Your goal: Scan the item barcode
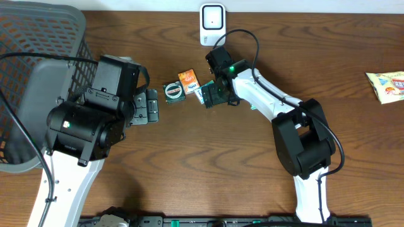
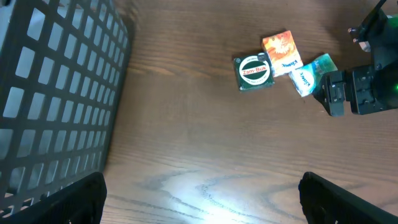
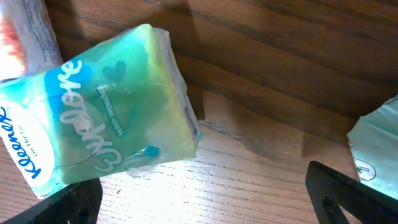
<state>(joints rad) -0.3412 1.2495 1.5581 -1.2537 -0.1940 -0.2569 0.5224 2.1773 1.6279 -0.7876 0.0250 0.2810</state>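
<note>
A teal Kleenex tissue pack lies on the wooden table, just ahead of and left of my right gripper. That gripper is open, with bare wood between its fingers; the left finger sits right under the pack's lower edge. From overhead the right gripper hovers over the pack. The white barcode scanner stands at the table's far edge. My left gripper is open over bare table, well short of the pack. In the overhead view the left gripper is left of the items.
A square Zam-Buk box and an orange packet lie beside the tissue pack. A dark mesh basket fills the left side. A snack packet lies at the far right. A pale green wrapper shows at the right wrist view's edge.
</note>
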